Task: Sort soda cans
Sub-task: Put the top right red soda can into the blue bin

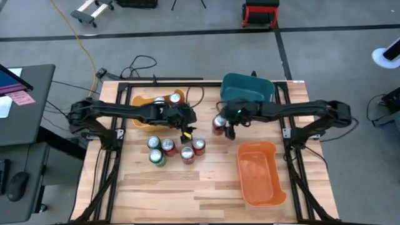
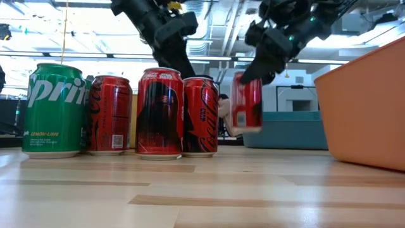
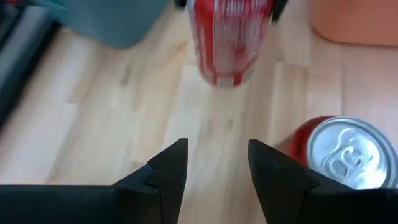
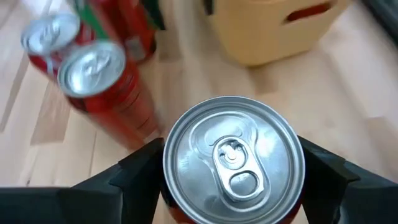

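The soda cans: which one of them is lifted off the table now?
The red can clamped in the right hand, between the cluster and the teal bin. The other cans, like the green one, stand on the wood or are in the yellow bin.

Three plastic bins: one yellow bin (image 1: 140,119), one teal bin (image 1: 247,84), one orange bin (image 1: 259,187). Five cylindrical metal soda cans (image 1: 187,154) are grouped on the wooden worktop (image 1: 187,194), a sixth red can (image 1: 218,125) is apart, and two further cans (image 1: 160,100) show in the yellow bin.

Green can (image 2: 53,109) with white lettering; red cans (image 2: 159,113); silver tops (image 4: 233,159); orange bin (image 1: 260,173), teal bin (image 1: 246,88), yellow bin (image 1: 145,108).
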